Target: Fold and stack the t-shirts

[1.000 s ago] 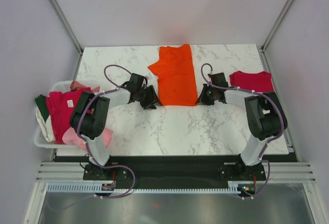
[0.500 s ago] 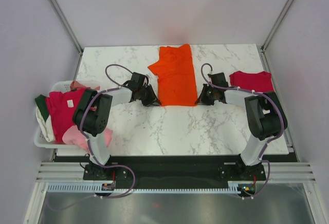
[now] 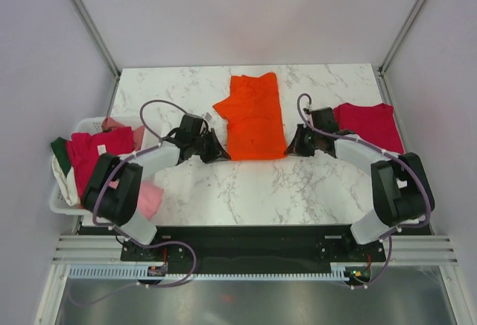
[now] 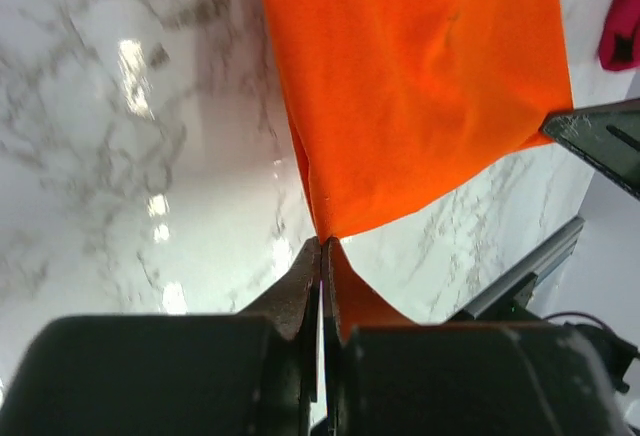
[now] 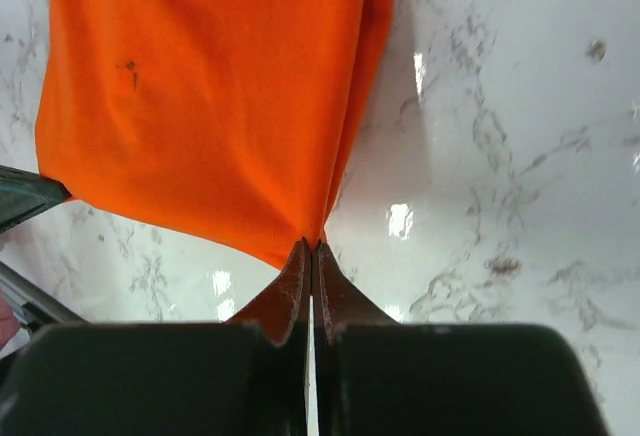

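The bright orange t-shirt (image 3: 255, 118) lies folded lengthwise in the middle of the marble table (image 3: 246, 183). My left gripper (image 3: 219, 153) is shut on its near left corner (image 4: 322, 226). My right gripper (image 3: 293, 148) is shut on its near right corner (image 5: 310, 234). Both corners are pinched low over the tabletop and the near hem is stretched between them. A crimson red t-shirt (image 3: 367, 124) lies folded at the right of the table. More tees, magenta (image 3: 93, 155), light pink (image 3: 149, 198), dark green and white, fill the basket at the left.
The white plastic basket (image 3: 88, 125) hangs at the table's left edge. Bare marble lies between the orange shirt and the arm bases. The frame rail (image 3: 246, 247) runs along the near edge. The enclosure walls close in at the back and sides.
Both grippers have pulled the orange shirt's near corners toward the arm bases. The shirt slid nearer with them. The left arm's elbow swung down and left.
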You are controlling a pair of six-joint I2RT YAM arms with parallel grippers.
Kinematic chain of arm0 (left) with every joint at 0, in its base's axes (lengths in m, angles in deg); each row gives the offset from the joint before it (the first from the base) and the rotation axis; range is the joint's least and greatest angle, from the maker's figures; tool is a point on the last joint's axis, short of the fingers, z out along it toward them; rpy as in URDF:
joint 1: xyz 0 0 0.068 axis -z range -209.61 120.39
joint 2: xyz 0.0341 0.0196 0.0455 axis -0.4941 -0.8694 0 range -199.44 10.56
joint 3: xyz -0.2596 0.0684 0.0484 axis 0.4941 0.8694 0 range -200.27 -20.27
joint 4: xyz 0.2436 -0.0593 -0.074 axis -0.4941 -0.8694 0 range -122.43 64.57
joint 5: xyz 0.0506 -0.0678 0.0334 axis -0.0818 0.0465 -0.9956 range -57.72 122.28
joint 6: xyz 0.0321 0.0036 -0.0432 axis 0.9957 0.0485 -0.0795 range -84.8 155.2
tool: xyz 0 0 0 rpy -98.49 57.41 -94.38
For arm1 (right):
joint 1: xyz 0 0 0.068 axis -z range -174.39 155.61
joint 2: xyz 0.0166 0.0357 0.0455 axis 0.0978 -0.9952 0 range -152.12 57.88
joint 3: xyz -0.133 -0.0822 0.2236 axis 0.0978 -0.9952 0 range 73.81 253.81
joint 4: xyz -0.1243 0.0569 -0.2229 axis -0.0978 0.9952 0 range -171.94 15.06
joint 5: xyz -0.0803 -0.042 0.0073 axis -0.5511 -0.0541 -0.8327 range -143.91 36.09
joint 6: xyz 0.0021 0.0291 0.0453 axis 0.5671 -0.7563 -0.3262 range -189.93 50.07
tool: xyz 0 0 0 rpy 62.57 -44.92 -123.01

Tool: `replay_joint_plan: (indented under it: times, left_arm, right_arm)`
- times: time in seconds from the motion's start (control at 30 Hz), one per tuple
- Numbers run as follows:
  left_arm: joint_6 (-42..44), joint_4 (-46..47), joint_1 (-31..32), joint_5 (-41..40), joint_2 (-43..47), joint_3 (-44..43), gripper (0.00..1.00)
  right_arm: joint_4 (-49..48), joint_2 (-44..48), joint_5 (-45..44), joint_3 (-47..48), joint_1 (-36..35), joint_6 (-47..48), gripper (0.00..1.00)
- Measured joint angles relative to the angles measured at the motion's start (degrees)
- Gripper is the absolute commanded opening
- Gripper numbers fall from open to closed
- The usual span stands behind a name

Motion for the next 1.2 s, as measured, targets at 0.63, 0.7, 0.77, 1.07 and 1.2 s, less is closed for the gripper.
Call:
replay_joint_plan:
  times: [0.63,0.7,0.77,1.07,1.2]
  left_arm:
    - [-5.7,-11.6,6.2,2.3,40.9,15.3,0.02]
    - [-5.8,-13.4,6.1,2.3,40.2,12.6,0.02]
    - [-5.7,-14.7,5.7,2.5,37.6,8.7,0.02]
    - [-4.5,-16.2,-0.5,2.7,19.3,-5.8,0.02]
    - [-3.2,-16.8,-4.7,3.3,8.0,-15.1,0.02]
  right_arm:
    - [19.9,34.2,0.7,-4.6,-4.9,-0.4,0.0]
    - [21.6,32.8,-0.3,-1.0,-5.0,-0.3,0.0]
    - [21.9,30.2,-1.5,2.6,-4.9,0.0,0.0]
    - [21.9,10.8,-7.1,18.3,-3.8,1.6,0.0]
    - [20.7,0.7,-8.1,26.2,-2.4,1.7,0.0]
